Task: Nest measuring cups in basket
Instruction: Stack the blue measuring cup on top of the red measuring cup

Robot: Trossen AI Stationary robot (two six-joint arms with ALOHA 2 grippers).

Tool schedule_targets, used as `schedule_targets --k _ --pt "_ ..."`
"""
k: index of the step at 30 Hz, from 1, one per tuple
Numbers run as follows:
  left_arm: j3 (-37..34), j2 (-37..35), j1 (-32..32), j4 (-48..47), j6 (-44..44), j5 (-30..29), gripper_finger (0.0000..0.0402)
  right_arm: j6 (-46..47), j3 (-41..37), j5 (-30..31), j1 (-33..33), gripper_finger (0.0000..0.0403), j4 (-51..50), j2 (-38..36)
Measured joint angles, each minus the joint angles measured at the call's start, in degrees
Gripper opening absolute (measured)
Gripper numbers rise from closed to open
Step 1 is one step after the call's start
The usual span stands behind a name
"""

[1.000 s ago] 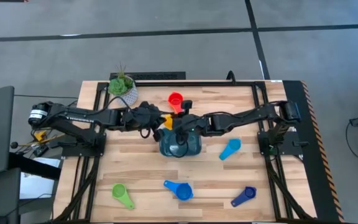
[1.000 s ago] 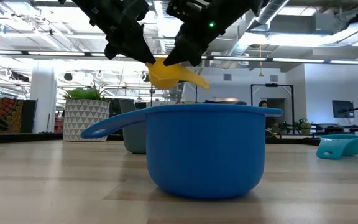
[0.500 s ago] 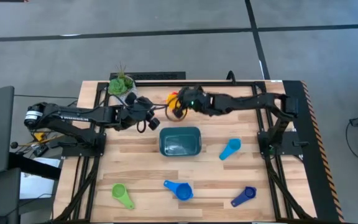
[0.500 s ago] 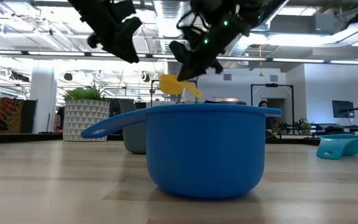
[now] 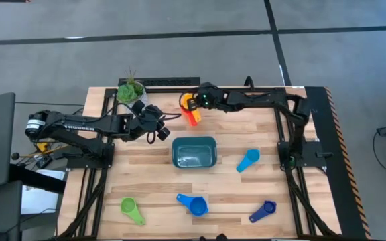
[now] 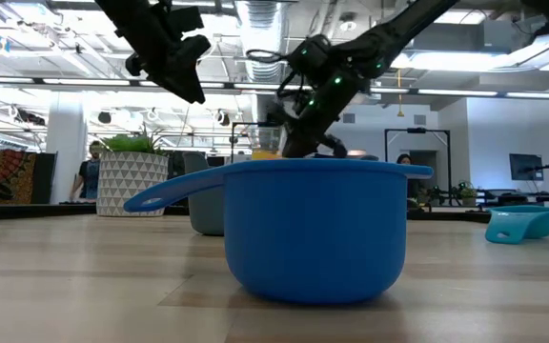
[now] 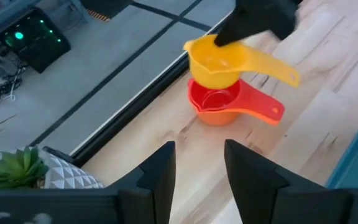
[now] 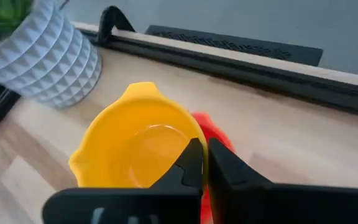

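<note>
I take the basket (image 5: 194, 152) as my landmark, mid-table. My right gripper (image 5: 194, 102) sits beyond its far rim, near the table's back edge, clamped shut on the rim of the yellow cup (image 7: 219, 60). That cup hangs directly over the red cup (image 7: 219, 104), close above it and not seated, as far as I can judge. The yellow handle runs roughly the same way as the red handle, both angled back toward the basket, so lowering it should nest the two with handles nearly aligned.

My left gripper (image 5: 154, 121) hovers off the basket's far-left corner with its fingers (image 7: 157, 174) parted and empty, facing the pair of cups. It is near them, but the right one already has the cup.

On the near side of the basket lie the green cup (image 5: 131, 209), blue cup (image 5: 194, 204) and dark blue cup (image 5: 263, 211); the light blue cup (image 5: 248, 160) lies just to its right. The basket holds no cup yet.
</note>
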Motion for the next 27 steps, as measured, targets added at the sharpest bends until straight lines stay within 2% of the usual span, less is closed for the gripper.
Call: schedule_targets --k 7,14,27 --pt "0.0 0.0 0.0 -1.3 -0.6 0.9 0.0128 -0.4 7.0 0.3 1.1 0.002 -7.2 5.3" --pt "0.0 0.0 -0.2 -7.0 -4.7 1.0 0.0128 0.2 7.2 2.2 0.8 0.0031 -9.7 5.4" --pt "0.0 0.0 -0.2 -7.1 -6.4 1.6 0.0128 7.2 7.2 3.1 0.6 0.0066 -11.3 5.4"
